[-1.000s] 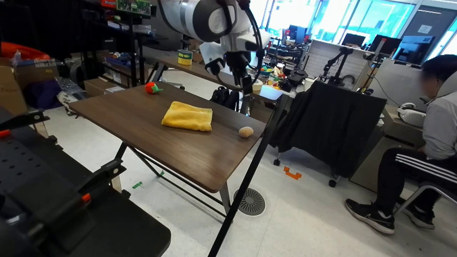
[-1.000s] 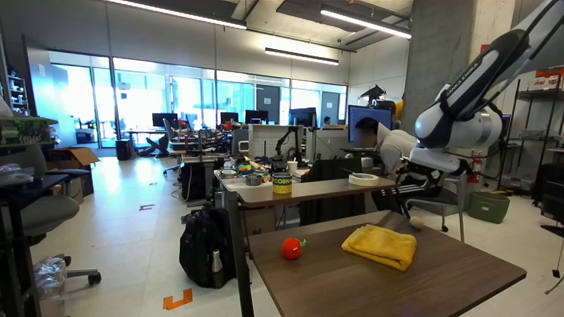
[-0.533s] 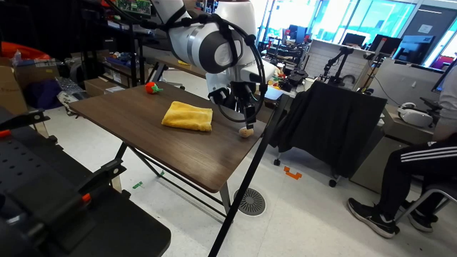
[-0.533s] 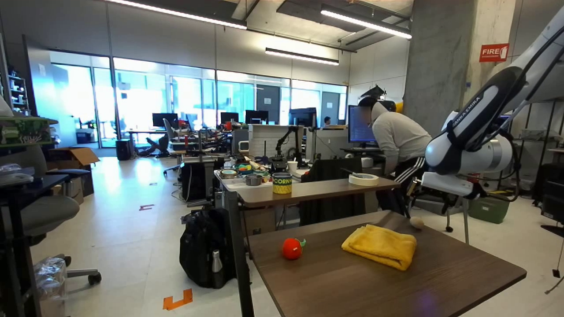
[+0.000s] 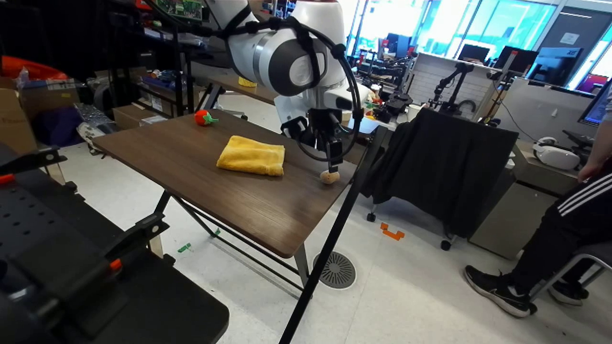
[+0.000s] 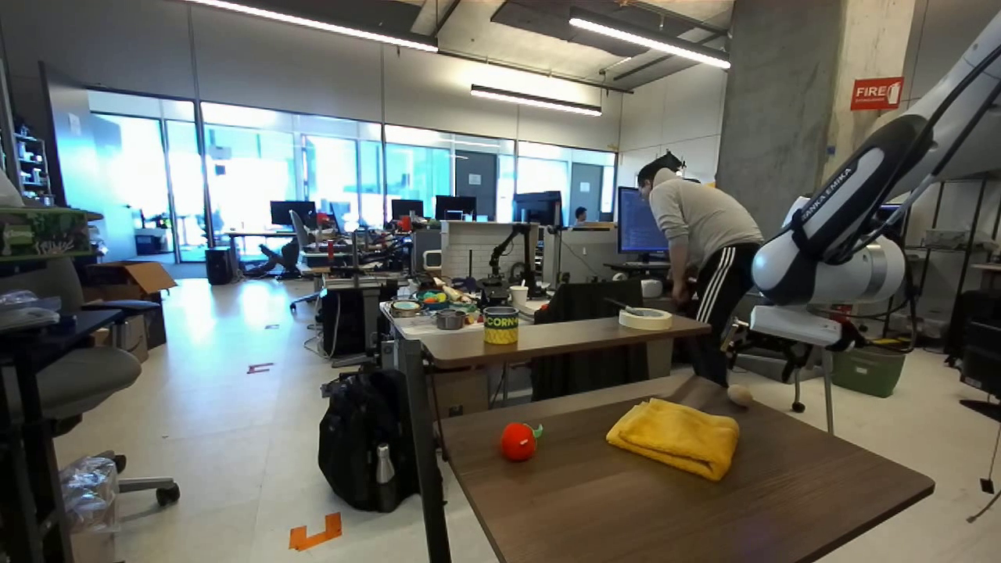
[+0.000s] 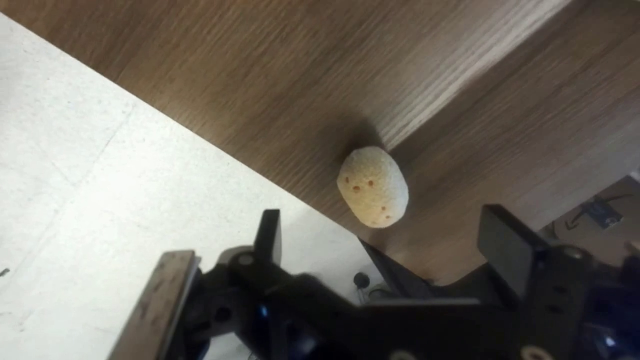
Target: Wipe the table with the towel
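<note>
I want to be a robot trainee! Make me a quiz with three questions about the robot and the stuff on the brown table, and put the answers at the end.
1. Fill the gap: the towel lying on the brown table is coloured ____.
2. Choose one: which thing is nearest the gripper?
A) the towel
B) the red tomato-like toy
C) the beige spotted lump
3. True or false: the gripper is holding the towel.

Key:
1. Yellow.
2. C.
3. False: the gripper is open, and the towel lies folded on the brown table.
</note>
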Available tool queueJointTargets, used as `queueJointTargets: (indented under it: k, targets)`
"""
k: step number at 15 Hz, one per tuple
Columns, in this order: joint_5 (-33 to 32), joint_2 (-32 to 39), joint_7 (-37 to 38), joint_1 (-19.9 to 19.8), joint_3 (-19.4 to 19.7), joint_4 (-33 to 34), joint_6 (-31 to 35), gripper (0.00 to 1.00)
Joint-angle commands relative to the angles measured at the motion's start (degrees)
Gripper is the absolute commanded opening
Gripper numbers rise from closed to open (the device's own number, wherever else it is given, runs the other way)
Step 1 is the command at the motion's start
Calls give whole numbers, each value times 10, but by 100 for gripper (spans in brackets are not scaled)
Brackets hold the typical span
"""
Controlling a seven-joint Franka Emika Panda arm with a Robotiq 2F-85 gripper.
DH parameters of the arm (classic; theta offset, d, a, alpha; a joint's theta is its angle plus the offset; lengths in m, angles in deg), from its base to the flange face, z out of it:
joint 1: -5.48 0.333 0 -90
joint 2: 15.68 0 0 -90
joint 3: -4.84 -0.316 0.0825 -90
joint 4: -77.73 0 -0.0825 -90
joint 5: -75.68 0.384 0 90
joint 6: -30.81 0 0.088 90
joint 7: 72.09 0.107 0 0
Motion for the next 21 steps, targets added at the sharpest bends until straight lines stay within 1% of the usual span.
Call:
queueJointTargets:
  k: [1,2,3,4,5,6,7,8,9,12,13,15,16,18,21]
  targets:
    - [-4,1,-127,-87,-83,66,-103,100]
    - [-1,8,-158,-108,-101,99,-145,100]
    - [1,10,-169,-106,-111,105,-174,100]
    - [-2,13,-176,-111,-114,131,-232,100]
    - [-1,14,-183,-114,-118,144,-277,100]
    - [-5,10,-172,-108,-110,147,-324,100]
    - [3,2,-169,-105,-100,116,-259,100]
    - [3,2,-169,-104,-101,126,-291,100]
    - [3,2,-169,-103,-102,130,-304,100]
    - [3,3,-169,-103,-103,131,-309,100]
    - [3,7,-172,-107,-104,146,-335,100]
    - [-15,30,-174,-98,-93,183,-329,100]
    - [-18,41,-175,-97,-94,204,-338,100]
    - [-39,84,-162,-87,-82,268,-349,100]
    - [-71,136,-159,-72,-74,340,-380,100]
